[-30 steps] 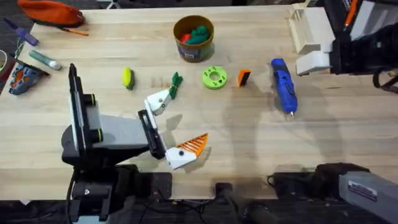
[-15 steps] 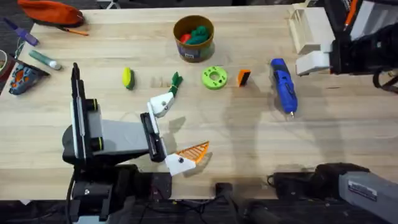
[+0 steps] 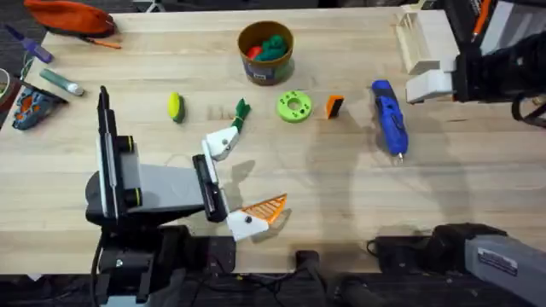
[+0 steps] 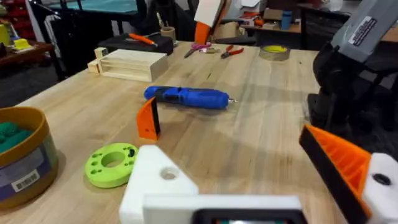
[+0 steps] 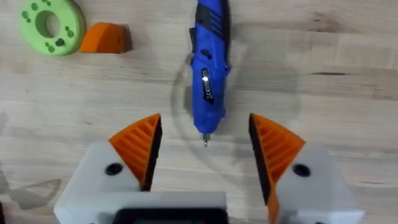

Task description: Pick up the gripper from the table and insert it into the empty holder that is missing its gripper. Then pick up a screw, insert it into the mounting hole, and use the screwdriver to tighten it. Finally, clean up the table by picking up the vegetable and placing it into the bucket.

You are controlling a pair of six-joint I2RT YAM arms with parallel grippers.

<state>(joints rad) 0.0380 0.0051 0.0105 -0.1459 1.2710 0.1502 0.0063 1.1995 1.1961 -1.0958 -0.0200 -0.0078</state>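
Overhead view says nothing's done yet: the small orange plastic wedge gripper (image 3: pixel 334 106) sits loose on the wooden desk, ahead of the left gripper (image 3: pixel 243 183), whose fingers are spread and empty, one missing its orange ribbed pad. Right gripper (image 5: pixel 205 149) hangs wide open over the glossy blue pen-shaped screwdriver (image 5: pixel 209 74). Mustard-yellow round bucket (image 3: pixel 265 51) is farther back.

Workshop or lab: wooden workbench (image 4: pixel 261 130), pliers (image 4: pixel 231 52), tape roll (image 4: pixel 274 51), cluttered benches behind.
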